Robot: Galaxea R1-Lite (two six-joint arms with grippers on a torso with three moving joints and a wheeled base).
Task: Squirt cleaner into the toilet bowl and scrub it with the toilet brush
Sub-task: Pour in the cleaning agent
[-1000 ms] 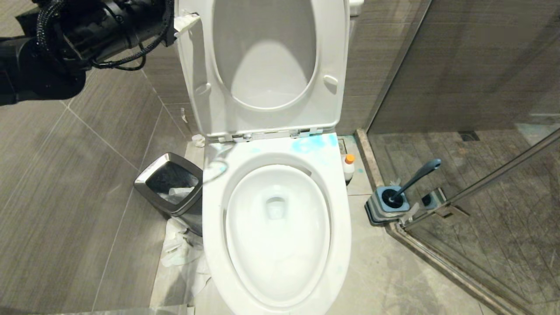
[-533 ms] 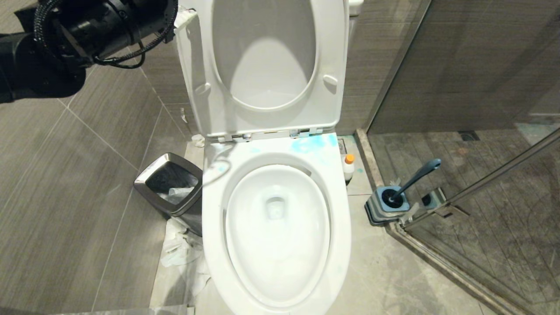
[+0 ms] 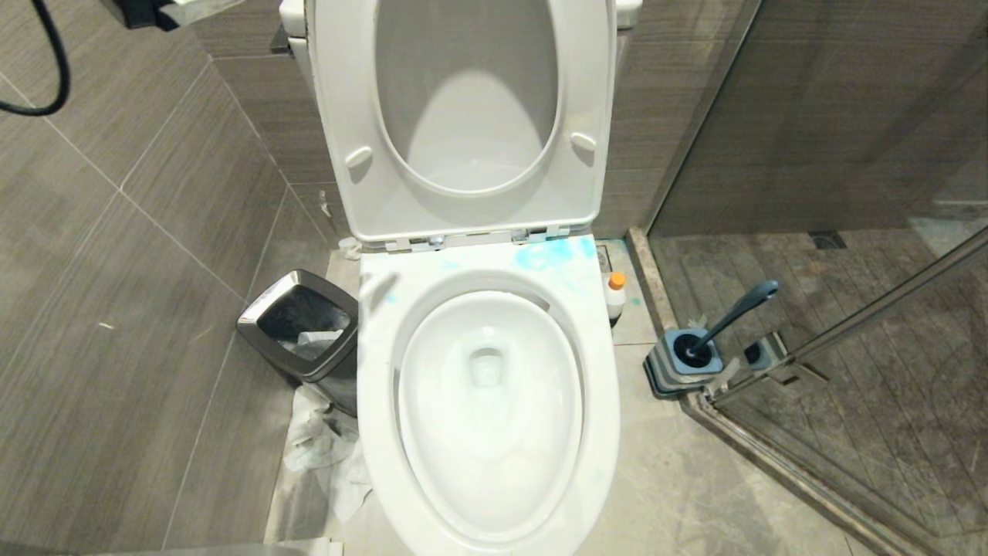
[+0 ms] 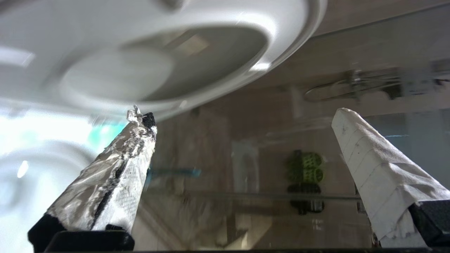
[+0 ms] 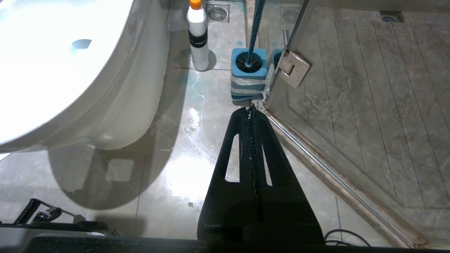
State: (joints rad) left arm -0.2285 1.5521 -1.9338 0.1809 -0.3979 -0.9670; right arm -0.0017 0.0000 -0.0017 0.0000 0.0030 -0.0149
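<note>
The white toilet bowl (image 3: 486, 401) stands with seat and lid (image 3: 463, 116) raised; blue smears mark its back rim (image 3: 552, 253). A white cleaner bottle (image 3: 615, 295) with an orange cap stands on the floor to the right of the bowl, also in the right wrist view (image 5: 197, 38). The toilet brush (image 3: 733, 313) has a blue handle and sits in its blue holder (image 5: 248, 70) by the shower door. My left gripper (image 4: 240, 115) is open and empty, its paper-wrapped fingers (image 4: 369, 168) up beside the raised seat. My right gripper (image 5: 250, 109) hangs shut over the floor, just short of the holder.
A metal trash bin (image 3: 305, 324) stands left of the bowl, with crumpled paper (image 3: 324, 448) on the floor in front of it. The glass shower door (image 3: 849, 309) and its hinge (image 5: 291, 68) close off the right. A floor drain (image 5: 217, 12) lies behind the bottle.
My left arm has lifted up and away from the raised lid's left edge, almost out of the head view. The toilet, bottle and brush have not moved.
</note>
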